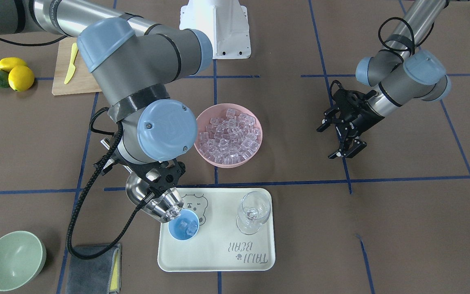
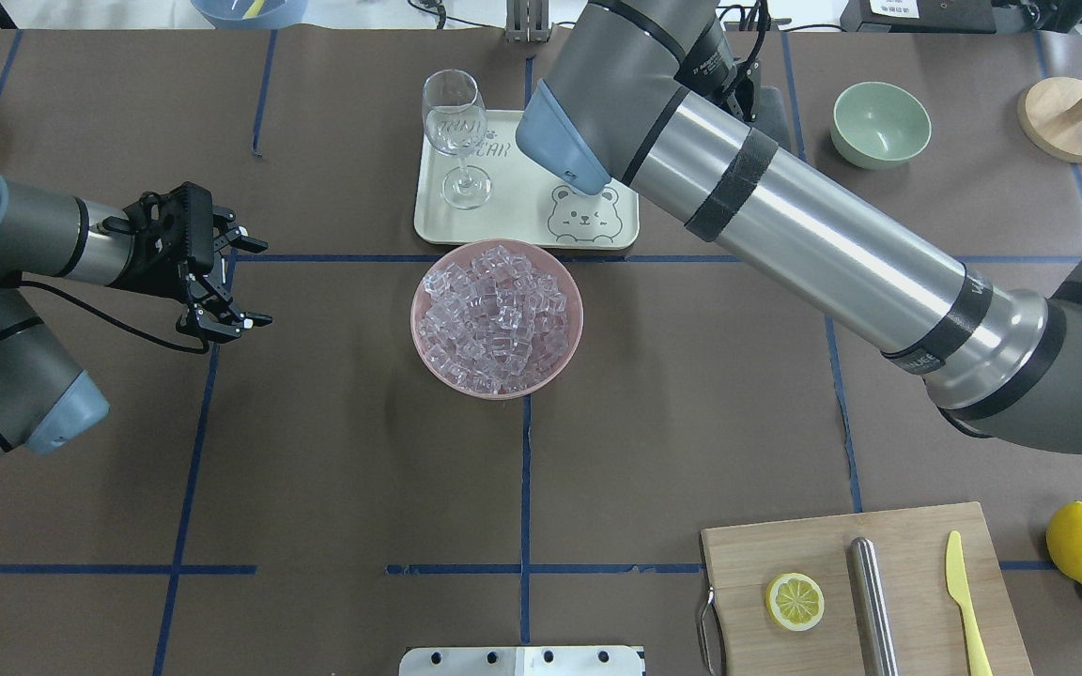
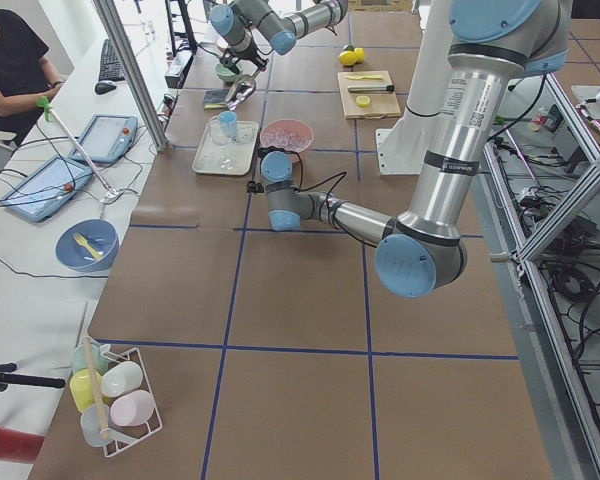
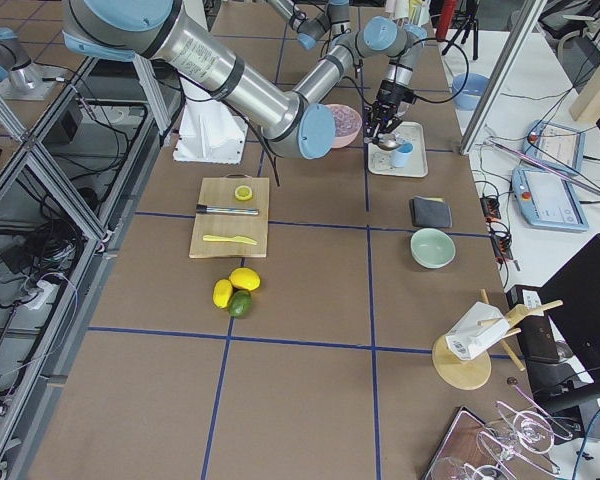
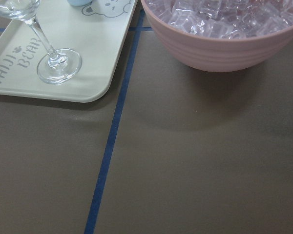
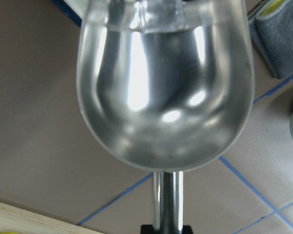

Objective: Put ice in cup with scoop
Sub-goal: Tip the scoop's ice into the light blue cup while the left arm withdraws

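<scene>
In the lower middle of the front-facing frame I saw the cup (image 1: 174, 232) standing on the tray (image 1: 218, 257) with a few cubes of ice (image 1: 187, 225) inside. The scoop (image 1: 157, 203) was tipped mouth-down just over its rim, its handle clenched in the right gripper (image 1: 160, 180). Beyond, at frame centre, the pink bowl (image 1: 258, 141) sat on the table (image 1: 300, 228) heaped with more cubes, and furthest off, at the right, the left gripper (image 1: 328, 142) hung spread wide, grasping nothing.
</scene>
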### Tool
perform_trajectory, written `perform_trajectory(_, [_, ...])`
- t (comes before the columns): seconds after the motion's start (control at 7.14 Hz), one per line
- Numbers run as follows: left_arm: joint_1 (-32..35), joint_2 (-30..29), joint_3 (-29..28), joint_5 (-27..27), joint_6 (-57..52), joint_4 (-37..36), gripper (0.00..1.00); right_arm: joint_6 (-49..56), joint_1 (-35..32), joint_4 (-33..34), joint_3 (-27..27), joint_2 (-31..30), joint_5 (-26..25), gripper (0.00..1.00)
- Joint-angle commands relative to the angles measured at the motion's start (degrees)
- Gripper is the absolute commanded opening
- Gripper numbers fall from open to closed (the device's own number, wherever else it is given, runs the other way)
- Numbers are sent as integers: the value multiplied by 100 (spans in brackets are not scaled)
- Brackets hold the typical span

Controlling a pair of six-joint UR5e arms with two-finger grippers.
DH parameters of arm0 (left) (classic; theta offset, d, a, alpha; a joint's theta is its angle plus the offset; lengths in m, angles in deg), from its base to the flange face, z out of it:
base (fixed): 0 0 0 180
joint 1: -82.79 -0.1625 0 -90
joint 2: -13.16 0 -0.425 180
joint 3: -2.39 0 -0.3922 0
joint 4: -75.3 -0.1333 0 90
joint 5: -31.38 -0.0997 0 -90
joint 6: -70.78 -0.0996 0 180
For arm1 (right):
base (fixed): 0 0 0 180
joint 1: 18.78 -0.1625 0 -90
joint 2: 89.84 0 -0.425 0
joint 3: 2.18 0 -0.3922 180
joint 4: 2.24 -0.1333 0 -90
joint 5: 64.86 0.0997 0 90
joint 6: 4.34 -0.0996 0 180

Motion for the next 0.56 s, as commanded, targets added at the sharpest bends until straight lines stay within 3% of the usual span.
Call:
perform_trajectory(0.0, [-8,1,0,7,1,12,100,277,-5,283,-10,84,-290,0])
perform_trajectory(0.42, [1,1,0,16,1,-5,100,489,-5,275,-1,94,-300,0])
